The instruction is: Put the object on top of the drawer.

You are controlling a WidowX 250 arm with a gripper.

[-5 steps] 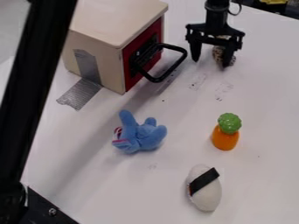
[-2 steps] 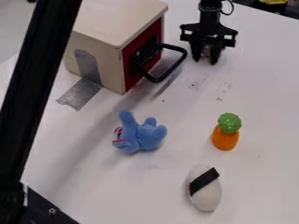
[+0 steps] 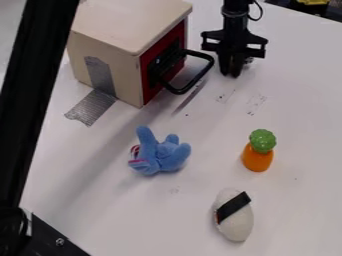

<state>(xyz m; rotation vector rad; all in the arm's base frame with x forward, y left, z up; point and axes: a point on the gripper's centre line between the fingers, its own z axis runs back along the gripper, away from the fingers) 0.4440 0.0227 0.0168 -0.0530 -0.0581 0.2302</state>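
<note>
White tabletop [image 3: 200, 210] spreads beneath 1 drawer unit [image 3: 110, 47] and the closed gripper [image 3: 230, 74]; grey floor [image 3: 8, 25] lies beyond.

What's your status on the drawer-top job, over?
Gripper low over the table, hold unconfirmed. Small object right at it, mostly hidden. Possible snag: black drawer handle jutting out on the gripper's side.

plush [image 3: 160, 156] before drawer box [image 3: 130, 25], hand [image 3: 230, 75] right
</note>
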